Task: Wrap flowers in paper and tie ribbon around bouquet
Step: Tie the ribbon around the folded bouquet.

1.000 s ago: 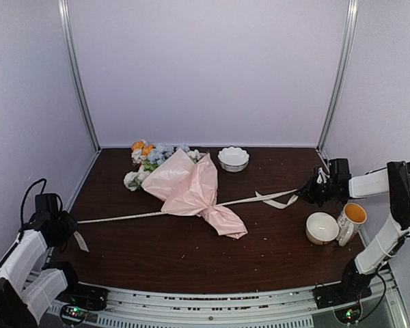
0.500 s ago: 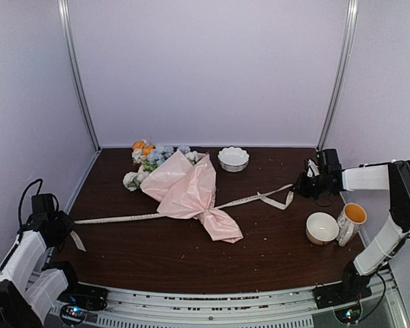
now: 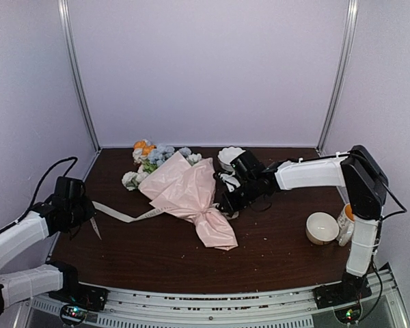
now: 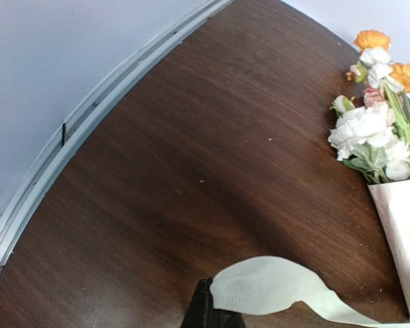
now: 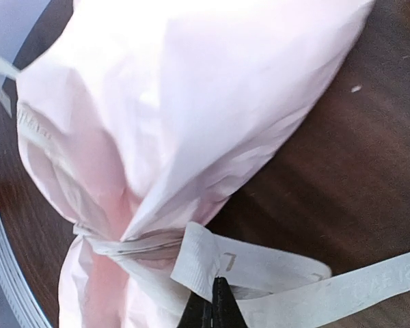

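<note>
The bouquet point(image 3: 188, 191) lies on the dark table, the flowers point(image 3: 154, 154) poking out of the pale pink paper point(image 3: 191, 181) toward the back left. The cream ribbon point(image 3: 126, 216) runs from my left gripper point(image 3: 89, 210) to the cinched neck of the paper. My left gripper point(image 4: 212, 311) is shut on a curled ribbon point(image 4: 273, 287) end, with the flowers point(image 4: 369, 130) ahead of it on the right. My right gripper point(image 3: 225, 206) sits against the neck. Seen from that wrist, my right gripper point(image 5: 215, 301) is shut on a fold of ribbon point(image 5: 260, 263) beside the paper point(image 5: 191, 89).
A white scalloped bowl point(image 3: 229, 156) stands behind my right arm. A white cup point(image 3: 321, 227) and a mug point(image 3: 347, 220) with an orange inside stand at the right edge. Metal posts point(image 3: 78, 82) mark the back corners. A rail point(image 4: 89, 123) runs along the left wall.
My right gripper has swept left from the table's right edge to the bouquet's neck, bringing its ribbon end along. My left gripper has moved inward, and the ribbon between has slackened.
</note>
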